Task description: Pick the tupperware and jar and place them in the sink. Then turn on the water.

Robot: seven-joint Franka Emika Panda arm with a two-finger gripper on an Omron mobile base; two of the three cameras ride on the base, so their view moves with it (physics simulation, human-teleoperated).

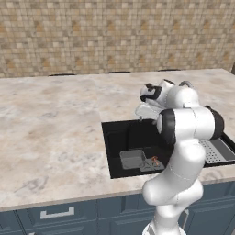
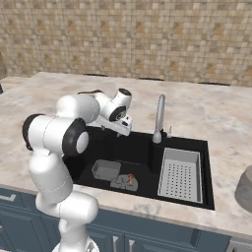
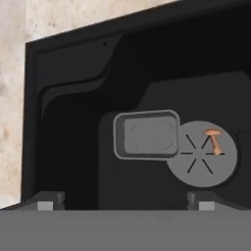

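The counter looks like polished stone, a pale beige marble with mottled grey veins and a smooth, faintly satin face. The wall is a mosaic of small tan and brown tiles, matt, with fine grout lines. The sink is smooth matt black, like a composite or enamelled basin. The tap is brushed silver metal with a dull sheen. The tray is light grey and perforated, matt. The tupperware, at 9 o'clock from the drain, looks like cloudy, semi-translucent grey plastic. The drain is flat grey, metal-like. The cabinet fronts are matt slate blue with pale metal handles.
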